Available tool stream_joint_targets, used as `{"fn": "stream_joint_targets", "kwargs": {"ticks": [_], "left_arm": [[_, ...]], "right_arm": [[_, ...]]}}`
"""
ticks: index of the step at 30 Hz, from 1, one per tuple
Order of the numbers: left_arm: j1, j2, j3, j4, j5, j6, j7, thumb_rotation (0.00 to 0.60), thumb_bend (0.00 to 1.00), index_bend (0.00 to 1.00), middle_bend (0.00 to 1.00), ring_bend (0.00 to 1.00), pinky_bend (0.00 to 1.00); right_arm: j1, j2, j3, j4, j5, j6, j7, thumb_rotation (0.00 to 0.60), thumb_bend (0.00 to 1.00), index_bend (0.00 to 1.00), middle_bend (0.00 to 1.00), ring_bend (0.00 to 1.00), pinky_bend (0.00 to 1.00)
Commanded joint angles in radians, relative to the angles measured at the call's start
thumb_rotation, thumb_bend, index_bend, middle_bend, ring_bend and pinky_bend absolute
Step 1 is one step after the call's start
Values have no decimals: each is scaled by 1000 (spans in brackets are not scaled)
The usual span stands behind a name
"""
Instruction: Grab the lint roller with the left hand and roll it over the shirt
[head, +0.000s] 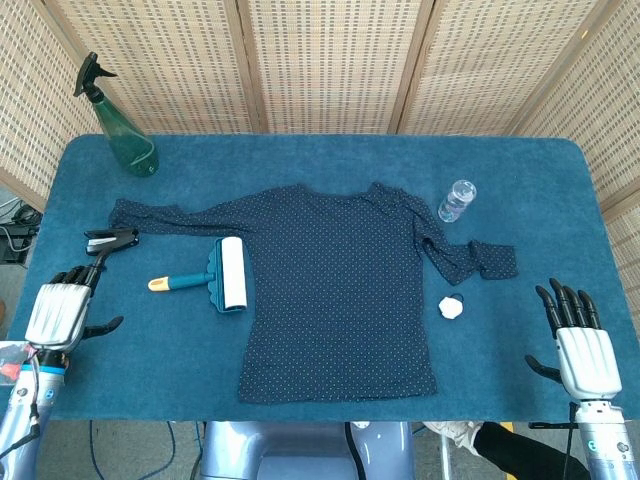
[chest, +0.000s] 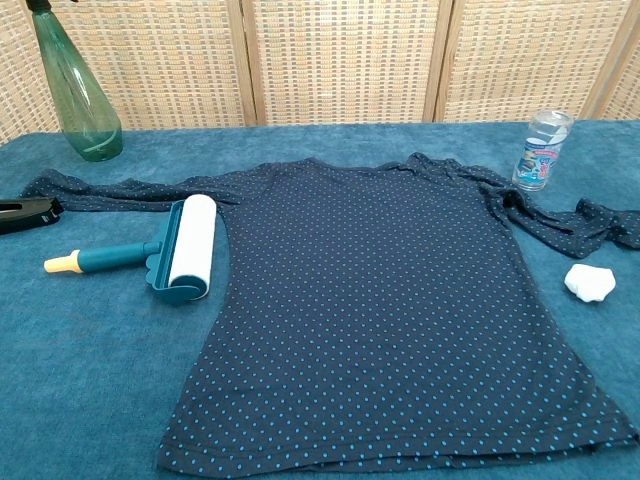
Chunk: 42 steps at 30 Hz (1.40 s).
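Note:
A lint roller (head: 212, 277) (chest: 160, 256) with a white roll, teal handle and yellow tip lies on the blue cloth, its roll against the left edge of the dark dotted shirt (head: 335, 285) (chest: 390, 300). The shirt lies flat mid-table with both sleeves spread out. My left hand (head: 62, 311) hovers at the table's front left, fingers apart and holding nothing, well left of the roller's handle. My right hand (head: 582, 352) hovers at the front right corner, fingers spread and empty. Neither hand shows in the chest view.
A green spray bottle (head: 122, 128) stands at the back left. A black stapler (head: 110, 240) lies just beyond my left hand. A small clear bottle (head: 456, 200) stands right of the shirt, and a white wad (head: 452, 307) lies near the right sleeve.

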<state>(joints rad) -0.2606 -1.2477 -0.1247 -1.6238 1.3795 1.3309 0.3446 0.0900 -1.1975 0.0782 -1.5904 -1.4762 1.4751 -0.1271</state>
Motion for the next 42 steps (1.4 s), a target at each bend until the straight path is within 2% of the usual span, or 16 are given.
{"fn": "stream_joint_targets", "kwargs": {"ticks": [1,4,7,14,21,42], "left_arm": [[-58,-1,-35,0,-59,-86,24,600,184,219,701,575,575],[-97,2,-54,-1,-104,-147,36,600,185,312,774,631,613],[-144,-5,-71,12,-160,-217,60,600,186,362,809,657,628],[-251,-62,-98,92,-300,-346,120,600,191,408,829,673,639],[-288,-88,-92,121,-358,-381,149,600,332,423,832,675,641],[-391,-222,-63,263,-529,-453,229,600,330,413,832,675,644]], "right_arm": [[1,0,4,5,7,-2,9,600,150,24,0,0,0],[3,-1,6,12,12,-8,17,600,149,27,0,0,0],[6,-4,8,21,21,-17,24,600,149,32,0,0,0],[10,-10,10,38,33,-30,34,600,149,36,0,0,0],[12,-12,12,46,39,-36,40,600,149,39,0,0,0],[17,-18,12,65,46,-49,63,600,149,39,0,0,0]]}}
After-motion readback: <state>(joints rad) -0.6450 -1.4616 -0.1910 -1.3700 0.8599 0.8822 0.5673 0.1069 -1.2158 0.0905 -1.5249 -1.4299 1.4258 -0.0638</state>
